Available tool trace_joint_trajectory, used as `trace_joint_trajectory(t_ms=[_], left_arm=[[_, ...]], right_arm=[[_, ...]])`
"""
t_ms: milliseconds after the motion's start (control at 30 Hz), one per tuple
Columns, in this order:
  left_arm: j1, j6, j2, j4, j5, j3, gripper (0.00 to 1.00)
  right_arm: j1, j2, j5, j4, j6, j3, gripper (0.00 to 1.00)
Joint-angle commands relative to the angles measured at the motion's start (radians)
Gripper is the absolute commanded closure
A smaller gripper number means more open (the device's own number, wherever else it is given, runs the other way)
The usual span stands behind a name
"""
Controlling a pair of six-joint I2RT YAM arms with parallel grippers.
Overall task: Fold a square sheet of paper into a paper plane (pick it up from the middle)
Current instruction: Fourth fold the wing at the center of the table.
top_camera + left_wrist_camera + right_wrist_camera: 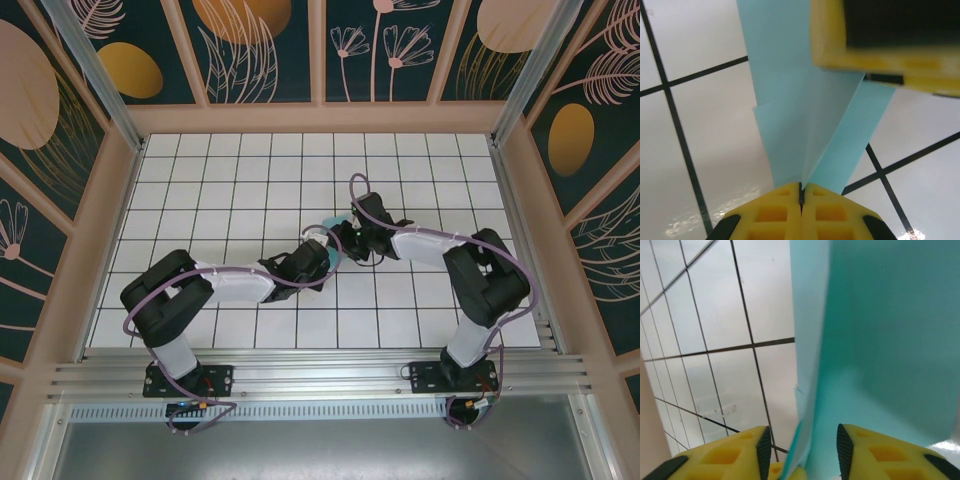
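Left gripper (801, 196): one, jaws pressing together and pinching the folded paper (805, 115) at its near edge. The arm is reaching right toward mid-table.
Right gripper (804, 452): one, jaws standing spread, the paper's edge passing between them. The arm is reaching left.
Paper: one, sitting between both grippers over the tiled table (705, 130).

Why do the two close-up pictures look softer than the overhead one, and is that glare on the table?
Top external view: even light, crisp grid lines. Left wrist view: the yellow block at the top is blurred from closeness, and yes, a white glare patch lies on the table at lower left. Right wrist view: the paper looks soft because it is so close, while the grid lines behind it are sharper.
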Motion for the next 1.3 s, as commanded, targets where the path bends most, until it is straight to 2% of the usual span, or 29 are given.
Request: trace_joint_trajectory(t_ms=[0, 133, 300, 467, 600, 800, 1267], left_arm=[[0.003, -0.002, -0.009, 0.04, 0.063, -0.021, 0.99], [0.037, -0.007, -0.008, 0.097, 0.183, -0.052, 1.0], [0.108, -0.027, -0.042, 0.19, 0.38, -0.102, 0.98], [0.154, -0.049, -0.033, 0.236, 0.487, -0.125, 0.98], [0.175, -0.07, -0.023, 0.27, 0.574, -0.133, 0.98], [0.211, -0.128, -0.021, 0.332, 0.622, -0.168, 0.98], [0.228, -0.196, 0.035, 0.402, 0.658, -0.199, 0.97]], right_arm=[[-0.012, -0.113, 0.044, -0.034, -0.041, -0.013, 0.51], [-0.037, -0.237, 0.081, -0.033, -0.058, -0.071, 0.43], [-0.077, -0.349, 0.065, 0.012, -0.071, -0.156, 0.42], [-0.079, -0.364, -0.004, 0.075, -0.082, -0.201, 0.49], [-0.066, -0.325, -0.076, 0.141, -0.085, -0.219, 0.63], [-0.035, -0.228, -0.106, 0.187, -0.081, -0.196, 0.76], [0.006, -0.068, -0.14, 0.204, -0.074, -0.112, 0.78]])
